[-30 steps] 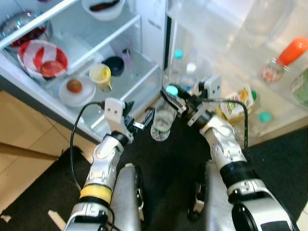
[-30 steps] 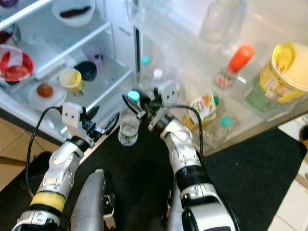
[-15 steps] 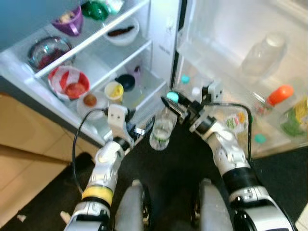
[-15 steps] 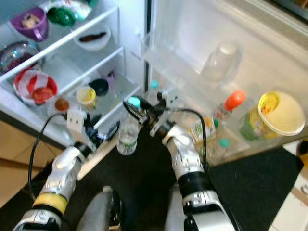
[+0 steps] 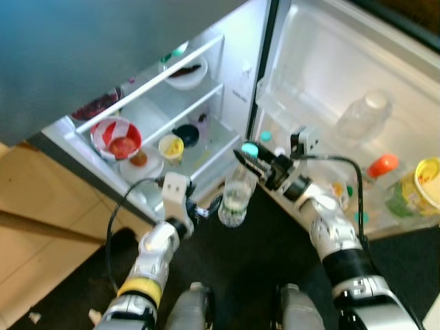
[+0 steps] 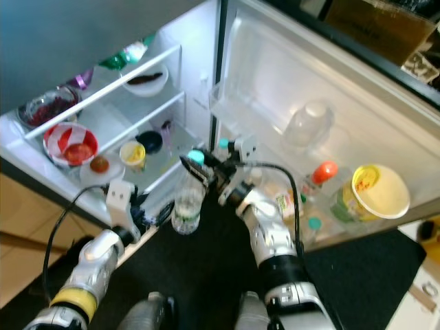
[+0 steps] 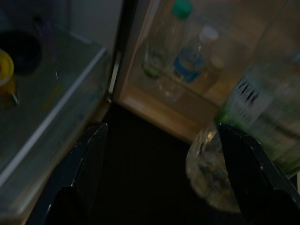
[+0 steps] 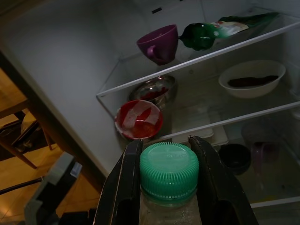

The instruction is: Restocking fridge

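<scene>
The view has lifted and pulled back over the last second, so the whole open fridge [image 6: 206, 89] and its door shelves [image 6: 275, 124] now show: the robot appears to be straightening to choose a slot. The right gripper [image 5: 256, 162] keeps its jaws clenched on the green cap of the water bottle [image 5: 235, 199], which hangs above the dark mat before the fridge. The left gripper [image 5: 206, 208], jaws spread, hovers just beside the bottle.
</scene>
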Tool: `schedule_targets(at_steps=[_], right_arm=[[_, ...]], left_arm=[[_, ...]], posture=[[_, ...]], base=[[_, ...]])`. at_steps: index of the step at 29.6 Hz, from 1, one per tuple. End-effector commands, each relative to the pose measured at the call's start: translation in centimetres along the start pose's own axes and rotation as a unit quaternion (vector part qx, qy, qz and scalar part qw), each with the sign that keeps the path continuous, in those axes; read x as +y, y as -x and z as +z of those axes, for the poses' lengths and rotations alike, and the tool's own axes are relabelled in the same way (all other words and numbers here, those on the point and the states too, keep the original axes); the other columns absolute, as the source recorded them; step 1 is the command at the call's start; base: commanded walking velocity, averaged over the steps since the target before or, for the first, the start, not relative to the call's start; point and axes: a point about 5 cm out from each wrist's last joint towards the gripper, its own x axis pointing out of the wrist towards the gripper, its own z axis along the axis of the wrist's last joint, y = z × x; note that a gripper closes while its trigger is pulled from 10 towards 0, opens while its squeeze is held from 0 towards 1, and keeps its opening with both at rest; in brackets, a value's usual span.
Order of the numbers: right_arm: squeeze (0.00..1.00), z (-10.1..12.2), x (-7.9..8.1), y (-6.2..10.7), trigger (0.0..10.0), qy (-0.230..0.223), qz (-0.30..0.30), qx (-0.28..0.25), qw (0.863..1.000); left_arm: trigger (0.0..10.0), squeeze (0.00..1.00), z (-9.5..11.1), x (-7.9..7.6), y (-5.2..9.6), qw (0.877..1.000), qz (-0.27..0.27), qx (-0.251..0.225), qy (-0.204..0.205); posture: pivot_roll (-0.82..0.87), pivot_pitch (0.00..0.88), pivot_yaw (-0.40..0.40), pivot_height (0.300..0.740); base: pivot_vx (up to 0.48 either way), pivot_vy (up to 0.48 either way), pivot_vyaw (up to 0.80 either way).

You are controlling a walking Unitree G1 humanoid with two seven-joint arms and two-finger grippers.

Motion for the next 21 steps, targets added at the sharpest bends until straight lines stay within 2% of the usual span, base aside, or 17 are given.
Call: schedule_targets(at_steps=[1, 8, 14, 21], right_arm=[[0.0, -0.4, 0.7, -0.1, 10.0, -0.003, 0.016, 0.006, 1.0], [0.0, -1.2, 1.7, -0.3, 10.0, -0.008, 0.048, 0.036, 0.998], [0.0, -2.2, 2.7, 0.0, 10.0, -0.008, 0.078, 0.066, 0.995], [0.0, -2.9, 2.9, 0.2, 10.0, 0.002, 0.087, 0.087, 0.992]], left_arm=[[10.0, 0.0, -1.6, -0.9, 0.4, 1.0, -0.007, 0.025, 0.009], [10.0, 0.0, -1.9, -1.2, 0.2, 0.999, -0.016, 0.031, 0.007], [10.0, 0.0, -1.9, -1.7, -0.2, 0.999, -0.028, 0.03, 0.007], [10.0, 0.0, -1.9, -2.0, -0.4, 0.999, -0.033, 0.028, 0.007]], posture=[[0.0, 0.162, 0.004, 0.74], [-0.01, 0.154, -0.002, 0.74], [-0.01, 0.156, -0.006, 0.74], [-0.01, 0.149, -0.012, 0.74]], base=[[0.0, 0.0, 0.0], [0.0, -0.04, 0.0], [0.0, -0.384, 0.0], [0.0, -0.463, 0.0]])
